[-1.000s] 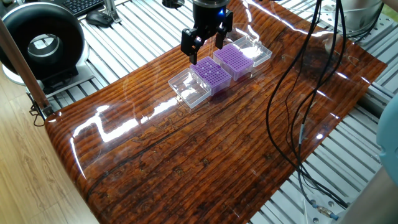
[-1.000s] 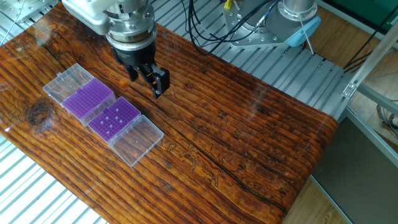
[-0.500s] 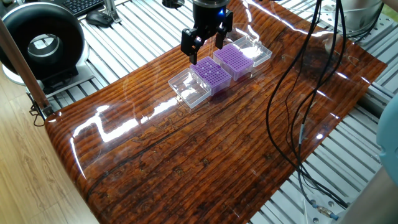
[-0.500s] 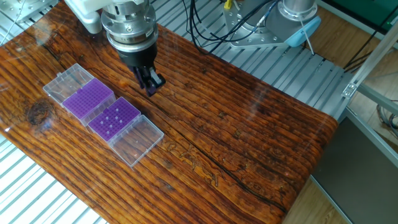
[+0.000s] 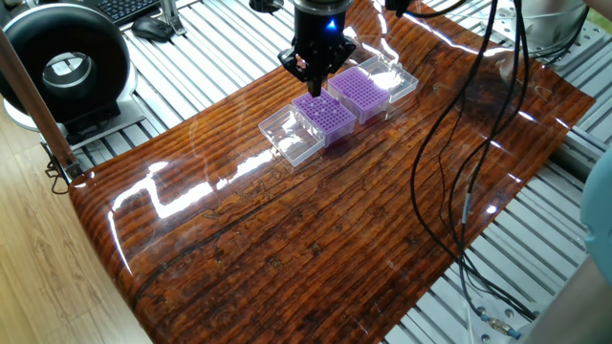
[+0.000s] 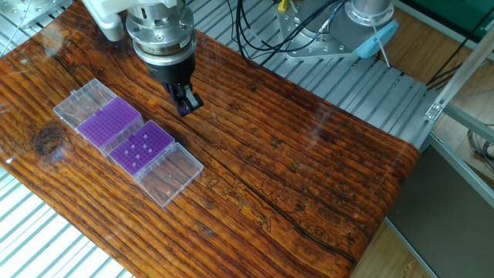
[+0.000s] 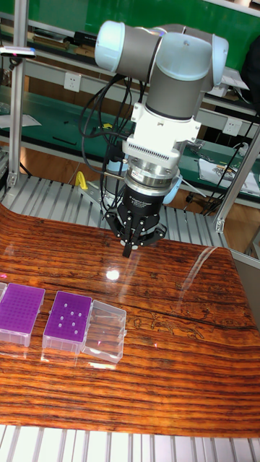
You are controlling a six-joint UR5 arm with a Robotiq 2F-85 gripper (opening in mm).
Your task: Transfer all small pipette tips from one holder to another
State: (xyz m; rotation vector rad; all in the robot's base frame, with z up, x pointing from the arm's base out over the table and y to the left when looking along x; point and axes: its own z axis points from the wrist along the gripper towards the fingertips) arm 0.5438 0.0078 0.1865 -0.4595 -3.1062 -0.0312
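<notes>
Now, near rack (image 6: 142,147): purple grid in a clear box, holding the tips (image 6: 137,153), a few pale dots spread over its holes; same rack in the tall fixed view (image 7: 67,322), tips (image 7: 70,320) standing in it.
Far rack (image 6: 112,123): purple grid just beside the near rack; no tips could be made out in it.
Lids: a clear lid (image 6: 169,175) lay open against the near rack's outer end, another (image 6: 82,103) at the far rack's outer end.
Gripper (image 6: 185,103): hung above the table (image 6: 293,177), beside the near rack and apart from it, pointing down.
Fingers (image 7: 128,245): drawn together to a narrow tip, nothing visibly between them.
Around: black cables (image 5: 478,124) hung over the table, well apart from the near rack; a round black device (image 5: 65,67) stood off the table.
</notes>
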